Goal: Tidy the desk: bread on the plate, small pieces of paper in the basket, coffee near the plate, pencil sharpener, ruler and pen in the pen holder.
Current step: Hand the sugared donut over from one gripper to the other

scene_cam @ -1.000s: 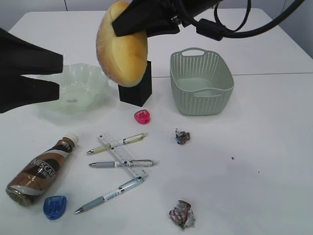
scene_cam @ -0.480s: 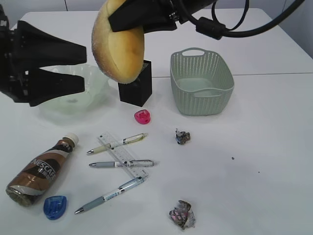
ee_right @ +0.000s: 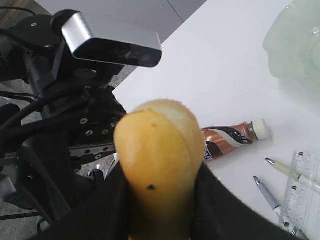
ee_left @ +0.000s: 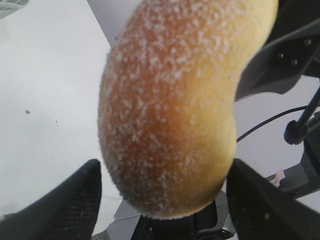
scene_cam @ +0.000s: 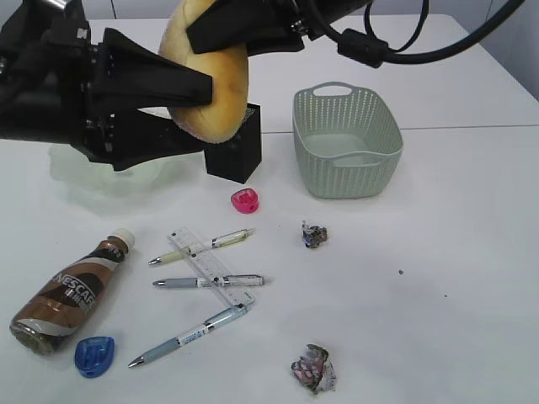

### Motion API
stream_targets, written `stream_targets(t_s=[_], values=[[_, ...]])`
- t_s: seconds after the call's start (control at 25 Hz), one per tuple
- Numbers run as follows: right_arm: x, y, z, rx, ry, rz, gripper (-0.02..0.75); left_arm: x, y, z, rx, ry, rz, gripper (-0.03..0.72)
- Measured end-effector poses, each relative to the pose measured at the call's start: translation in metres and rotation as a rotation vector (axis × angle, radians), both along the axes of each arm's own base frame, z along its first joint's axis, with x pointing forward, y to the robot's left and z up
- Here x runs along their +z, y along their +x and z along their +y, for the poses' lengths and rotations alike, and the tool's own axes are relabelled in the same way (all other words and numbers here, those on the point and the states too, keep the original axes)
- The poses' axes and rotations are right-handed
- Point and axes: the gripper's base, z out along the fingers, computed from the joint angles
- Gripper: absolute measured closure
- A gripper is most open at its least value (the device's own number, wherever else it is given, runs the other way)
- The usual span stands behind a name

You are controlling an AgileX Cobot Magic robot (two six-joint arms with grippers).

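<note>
The right gripper (scene_cam: 221,38) is clamping the bread (scene_cam: 208,80) aloft while the left gripper's (scene_cam: 206,114) wide-open jaws are straddling it, ready to take it for the plate (scene_cam: 72,172).

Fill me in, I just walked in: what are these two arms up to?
It is a desk-tidying job. The right gripper holds a sugar-dusted bread roll in the air above the black pen holder, and the open left gripper has its fingers on either side of the roll, looking like a handover. The glass plate sits mostly hidden behind the left arm. The Nescafe coffee bottle, pens, ruler, two sharpeners and paper scraps lie untouched on the table.
</note>
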Motion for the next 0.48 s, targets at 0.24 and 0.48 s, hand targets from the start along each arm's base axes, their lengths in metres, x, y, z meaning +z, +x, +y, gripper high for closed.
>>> stream_targets(t_s=[0.24,0.48], values=[[0.0,0.0002,0.0,-0.001,0.0,-0.002,0.521,-0.0001,0.0036,-0.0006,0.02,-0.037,0.004,0.121],[0.0005,0.0001,0.0002,-0.001,0.006,0.0,0.52,0.0018,0.005,-0.0006,0.035,-0.058,0.005,0.123]])
